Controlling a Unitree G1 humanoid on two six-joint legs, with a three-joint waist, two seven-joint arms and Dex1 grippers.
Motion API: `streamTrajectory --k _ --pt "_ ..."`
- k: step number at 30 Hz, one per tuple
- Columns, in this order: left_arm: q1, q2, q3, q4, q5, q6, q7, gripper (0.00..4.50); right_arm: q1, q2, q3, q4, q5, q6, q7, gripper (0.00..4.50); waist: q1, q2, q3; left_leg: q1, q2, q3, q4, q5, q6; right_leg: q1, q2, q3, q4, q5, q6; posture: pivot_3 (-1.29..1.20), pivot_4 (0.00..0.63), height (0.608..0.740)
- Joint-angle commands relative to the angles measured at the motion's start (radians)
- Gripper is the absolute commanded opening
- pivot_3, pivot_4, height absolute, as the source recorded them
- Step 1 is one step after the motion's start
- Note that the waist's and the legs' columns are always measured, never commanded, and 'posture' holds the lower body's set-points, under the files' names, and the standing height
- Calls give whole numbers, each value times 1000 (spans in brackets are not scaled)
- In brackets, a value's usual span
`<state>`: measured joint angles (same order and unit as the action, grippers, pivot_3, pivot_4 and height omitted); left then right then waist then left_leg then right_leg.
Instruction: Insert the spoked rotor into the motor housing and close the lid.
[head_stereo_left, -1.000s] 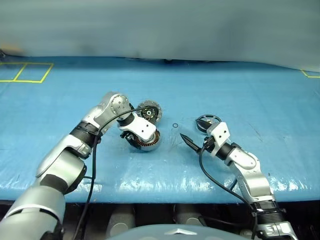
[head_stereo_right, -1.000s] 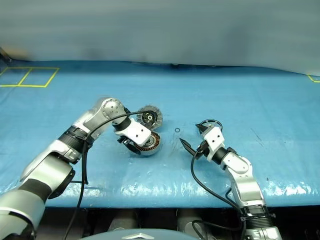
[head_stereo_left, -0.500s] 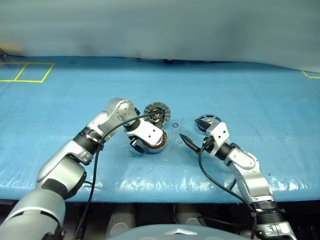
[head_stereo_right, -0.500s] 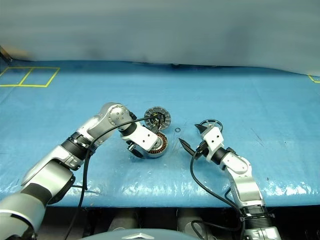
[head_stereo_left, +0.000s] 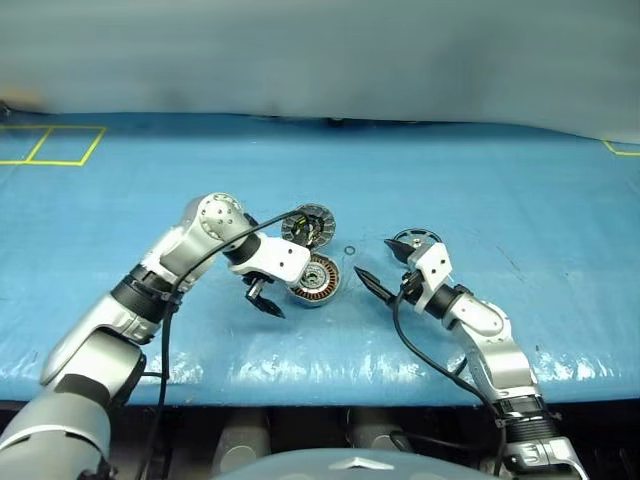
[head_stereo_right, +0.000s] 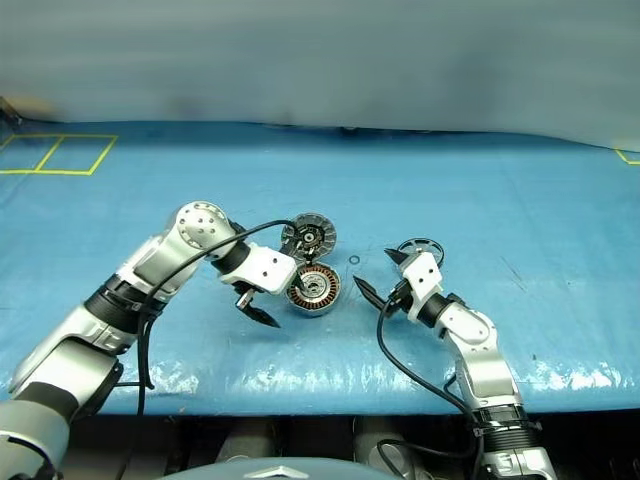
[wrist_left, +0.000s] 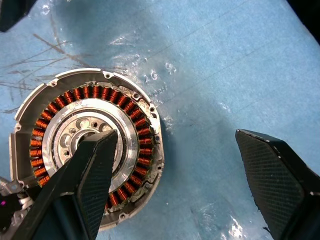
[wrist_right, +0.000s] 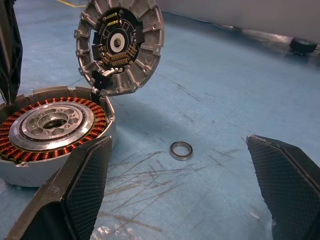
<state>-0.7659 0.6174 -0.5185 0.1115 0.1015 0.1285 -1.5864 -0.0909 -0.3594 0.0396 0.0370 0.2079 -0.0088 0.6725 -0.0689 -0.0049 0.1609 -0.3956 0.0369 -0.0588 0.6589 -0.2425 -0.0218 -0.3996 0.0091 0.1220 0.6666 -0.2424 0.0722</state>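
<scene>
Copper-wound round silver motor housing (head_stereo_left: 317, 279) lies open on the blue surface (head_stereo_left: 500, 190), its grey disc lid (head_stereo_left: 307, 224) tilted up. Left pincer (head_stereo_left: 262, 300) hangs wide and empty just beside it. Right pincer (head_stereo_left: 378, 270), wide and empty, sits near the dark-rimmed spoked rotor (head_stereo_left: 415, 242).

Even, bright overhead light; glare on the glossy blue table cover (head_stereo_left: 300, 360); blurred background.
</scene>
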Motion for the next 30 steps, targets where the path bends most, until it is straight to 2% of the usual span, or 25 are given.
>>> streamTrajectory --k 1,4,8,14,21,30 --pt "18 5 127 -55 -116 54 43 3980 -42 11 -11 23 -5 37 -37 4500 0 0 0 0 0 0 0 0 0 0 0 0 0 0 0 0 150 740" --pt "57 -10 228 -75 -197 111 125 3980 -66 15 2 58 -50 77 -87 4500 1 0 0 -1 0 0 1 0 0 0 -1 0 0 0 0 0 150 740" --pt "194 -47 362 -142 -322 186 248 3980 -76 22 42 54 -86 128 -102 4500 -2 0 0 0 0 0 -1 0 0 -1 0 0 0 1 3 0 150 740" --pt "400 -109 472 -234 -424 178 402 3980 -94 25 70 42 -96 186 -102 4500 2 0 0 -1 1 -1 -3 0 0 -2 0 -1 0 2 2 0 150 740" --pt "597 -137 507 -302 -461 107 497 3980 -176 51 81 125 -112 227 -116 4500 1 0 0 0 0 0 -2 0 -1 -2 -1 0 0 2 2 0 150 740" --pt "726 -177 507 -315 -454 -16 586 3980 -270 82 104 260 -142 256 -122 4500 -4 0 0 0 0 1 -2 1 -1 -2 -1 0 -1 2 2 0 150 740"
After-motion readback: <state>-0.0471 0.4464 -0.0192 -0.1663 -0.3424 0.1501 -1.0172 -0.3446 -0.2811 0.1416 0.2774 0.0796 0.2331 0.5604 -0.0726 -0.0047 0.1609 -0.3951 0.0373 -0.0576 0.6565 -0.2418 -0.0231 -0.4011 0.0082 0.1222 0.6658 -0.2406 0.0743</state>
